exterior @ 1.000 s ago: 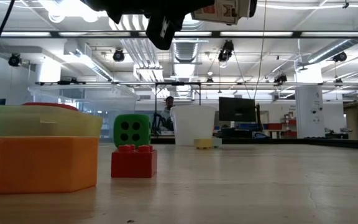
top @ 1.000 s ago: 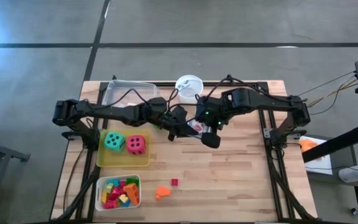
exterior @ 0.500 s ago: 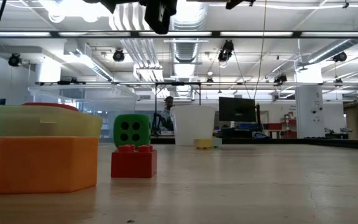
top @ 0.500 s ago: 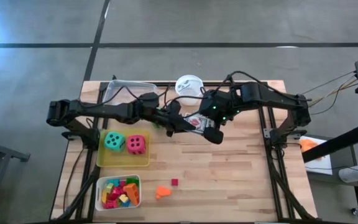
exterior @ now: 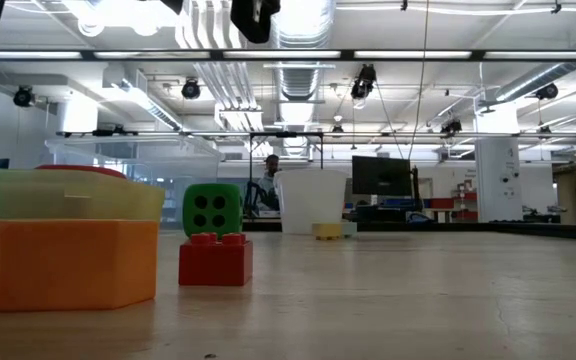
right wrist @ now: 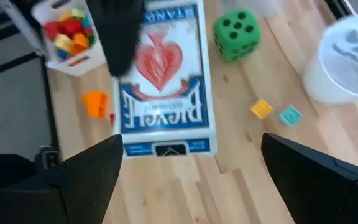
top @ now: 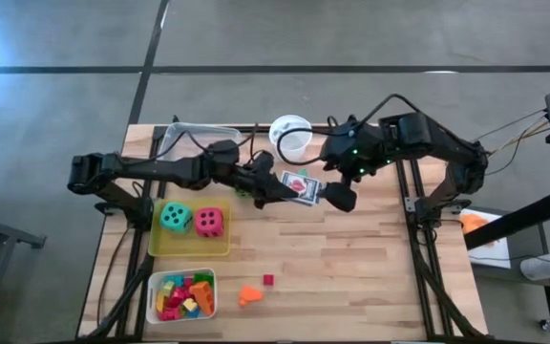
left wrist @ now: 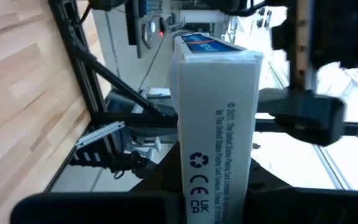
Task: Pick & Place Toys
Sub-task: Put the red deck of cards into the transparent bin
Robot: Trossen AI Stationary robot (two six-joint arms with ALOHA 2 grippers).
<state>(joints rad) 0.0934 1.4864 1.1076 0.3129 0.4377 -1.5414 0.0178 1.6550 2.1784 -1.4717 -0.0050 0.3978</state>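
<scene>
High view: left gripper (top: 277,188) sits mid-table, jaws clamped on a card pack (top: 300,187) held above the wood; right gripper (top: 337,194) is just at the pack's 3 o'clock, jaws spread wide and empty. White cup (top: 291,134) lies at 12 o'clock from the pack. Yellow tray (top: 189,244) at 8 o'clock holds the teal die (top: 175,216) and red die (top: 210,222); the white tray (top: 181,313) further toward 7 o'clock is full of small blocks. An orange block (top: 248,295) and a small red block (top: 268,280) lie loose on the table. Low view: green die (exterior: 213,209) stands on the wood behind the red block, with a yellow block (exterior: 327,231) by the cup; a dark fingertip shows at the top edge. Left wrist view: pack upright between the fingers, narrow edge facing. Right wrist view: pack face-on in the air, gripped by the other arm's dark finger; green die, yellow and teal blocks (right wrist: 289,115) lie loose beyond. Judgement: partly sorted; pack, green die and several loose blocks remain to place.
</scene>
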